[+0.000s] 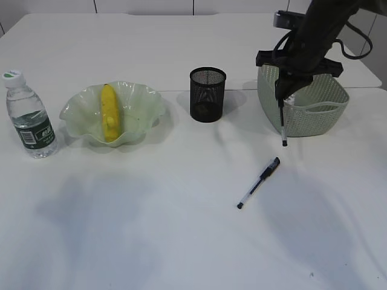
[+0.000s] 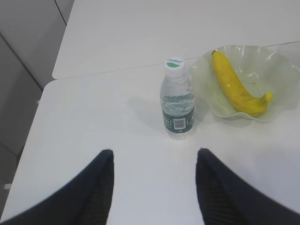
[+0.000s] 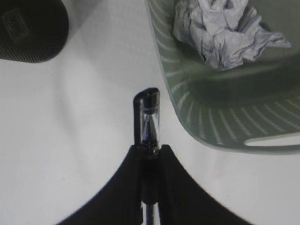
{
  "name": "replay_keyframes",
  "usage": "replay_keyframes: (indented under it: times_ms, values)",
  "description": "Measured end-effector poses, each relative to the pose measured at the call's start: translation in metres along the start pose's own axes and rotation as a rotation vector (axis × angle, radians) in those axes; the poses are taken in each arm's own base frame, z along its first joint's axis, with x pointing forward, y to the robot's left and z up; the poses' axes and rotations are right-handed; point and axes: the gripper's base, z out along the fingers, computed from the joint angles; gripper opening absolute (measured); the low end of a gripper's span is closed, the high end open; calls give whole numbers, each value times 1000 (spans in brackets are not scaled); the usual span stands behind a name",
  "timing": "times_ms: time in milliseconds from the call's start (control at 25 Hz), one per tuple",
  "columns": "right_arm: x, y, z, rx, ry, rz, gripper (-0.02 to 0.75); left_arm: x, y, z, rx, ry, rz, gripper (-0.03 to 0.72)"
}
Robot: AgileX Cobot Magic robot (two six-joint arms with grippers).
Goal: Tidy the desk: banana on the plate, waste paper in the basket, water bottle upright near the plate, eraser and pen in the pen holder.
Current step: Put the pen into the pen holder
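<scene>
Your right end effector (image 3: 149, 152) is clamped narrow on a clear-barrelled pen with a black cap (image 1: 283, 124), which hangs upright in front of the pale green woven plastic basket (image 1: 320, 115), its lower tip apparently just above the white surface (image 1: 181, 241), though contact is hard to judge from this angle. In the right wrist view you see the crumpled white waste paper (image 3: 220, 28) lying inside that basket. A second black-and-clear pen (image 1: 259, 182) lies flat on the surface, well apart from the black mesh pen holder (image 1: 207, 93), which stands between the basket and the translucent wavy-edged plate (image 1: 75, 115). The yellow banana (image 1: 109, 112) rests on that plate. The clear plastic water bottle with a white cap (image 1: 28, 115) stands upright just beside the plate. Your left end effector (image 2: 154, 183) hovers with its jaws spread wide, holding nothing, above bare surface near the bottle.
</scene>
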Motion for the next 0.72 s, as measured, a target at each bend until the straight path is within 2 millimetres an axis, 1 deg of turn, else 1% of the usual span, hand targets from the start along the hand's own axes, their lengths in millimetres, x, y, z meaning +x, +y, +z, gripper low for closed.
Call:
replay_keyframes:
  times_ms: [360,720]
  values:
    - [-18,11,-23,-84,-142,-41,52,0,0,0,0,4,0,395]
    - [-29,27,-28,-247,-285,-135,51,2,1,0,-6,18,10,395]
